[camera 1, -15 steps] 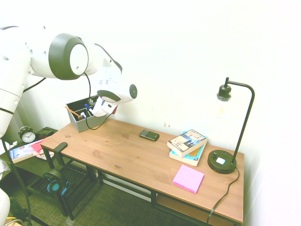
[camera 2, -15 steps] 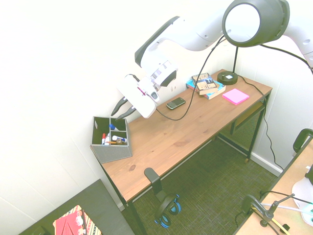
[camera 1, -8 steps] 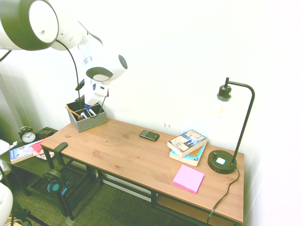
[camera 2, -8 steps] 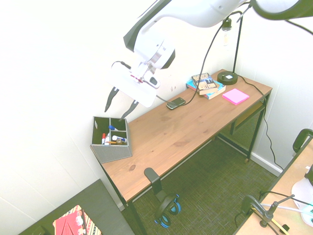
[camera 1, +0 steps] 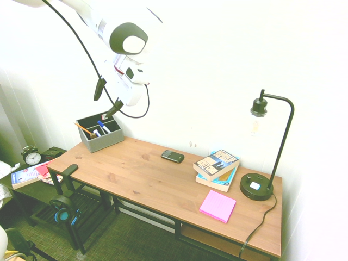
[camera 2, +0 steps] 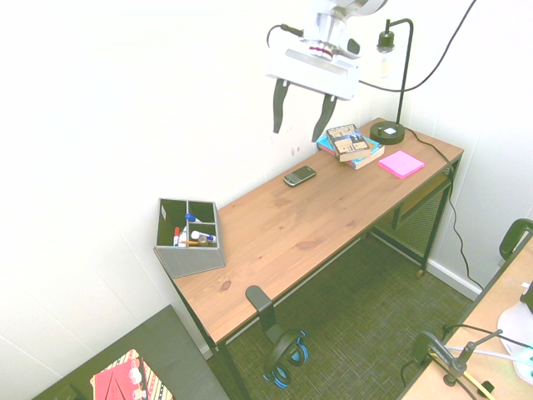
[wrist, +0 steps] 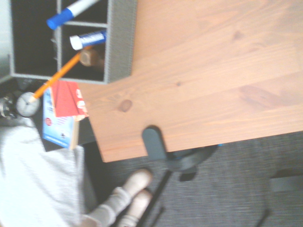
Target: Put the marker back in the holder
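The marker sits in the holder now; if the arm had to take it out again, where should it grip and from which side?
Grip the capped blue end of the marker from above. It leans in a compartment of the holder with that end poking above the rim, while the barrel is walled in. The gripper, jaws open and empty, hangs high above the desk.

You see the gripper [camera 2: 299,107] high above the surface [camera 2: 333,217], fingers [camera 2: 278,107] spread and empty. The marker [camera 2: 191,217] sits in the holder [camera 2: 190,260] at the far end.

White walls [camera 1: 217,65], wooden desk [camera 1: 157,185], black lamp [camera 1: 266,157], dark carpet [camera 2: 366,333]
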`<state>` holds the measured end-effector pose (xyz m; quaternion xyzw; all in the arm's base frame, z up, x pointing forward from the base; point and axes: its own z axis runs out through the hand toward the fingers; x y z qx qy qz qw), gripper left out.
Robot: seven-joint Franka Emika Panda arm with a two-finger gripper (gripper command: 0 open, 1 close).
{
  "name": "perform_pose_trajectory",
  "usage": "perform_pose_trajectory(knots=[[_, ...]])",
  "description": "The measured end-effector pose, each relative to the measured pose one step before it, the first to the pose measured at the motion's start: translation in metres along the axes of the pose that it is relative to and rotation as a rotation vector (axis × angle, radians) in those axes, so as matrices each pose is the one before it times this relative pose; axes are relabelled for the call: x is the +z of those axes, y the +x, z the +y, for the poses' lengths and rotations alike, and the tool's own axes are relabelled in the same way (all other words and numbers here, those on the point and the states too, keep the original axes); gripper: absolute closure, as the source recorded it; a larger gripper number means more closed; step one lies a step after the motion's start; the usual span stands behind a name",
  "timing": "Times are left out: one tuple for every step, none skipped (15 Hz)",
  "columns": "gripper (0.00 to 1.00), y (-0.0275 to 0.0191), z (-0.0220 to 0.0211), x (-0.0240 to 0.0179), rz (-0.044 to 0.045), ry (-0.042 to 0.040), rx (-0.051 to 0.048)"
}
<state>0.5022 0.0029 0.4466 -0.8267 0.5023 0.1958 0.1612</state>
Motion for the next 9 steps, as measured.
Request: perform_pose_trajectory(knots=[[0.0, -0.00115, 0.00659, 0.00115, 0.04262, -0.03444, -0.03468], [0.0, -0.0011, 0.00273, 0.00233, 0.04121, -0.03424, -0.0335], [0.0, -0.00092, -0.00112, 0.00175, 0.04527, -0.03045, -0.03622], [0.0, -0.00117, -0.00226, 0.00077, 0.04626, -0.02736, -0.0344], [0.0, -0.00073, -0.00209, 0.00024, 0.04594, -0.02691, -0.03474], [0.0, 0.00045, -0.00133, -0.00071, 0.04714, -0.02574, -0.03653], [0.0, 0.00119, -0.00093, -0.00141, 0.0459, -0.02194, -0.03448], [0.0, 0.00148, -0.00109, -0.00247, 0.04752, -0.01663, -0.03206], [0.0, 0.00117, -0.00151, -0.00401, 0.05031, -0.0085, -0.03291]])
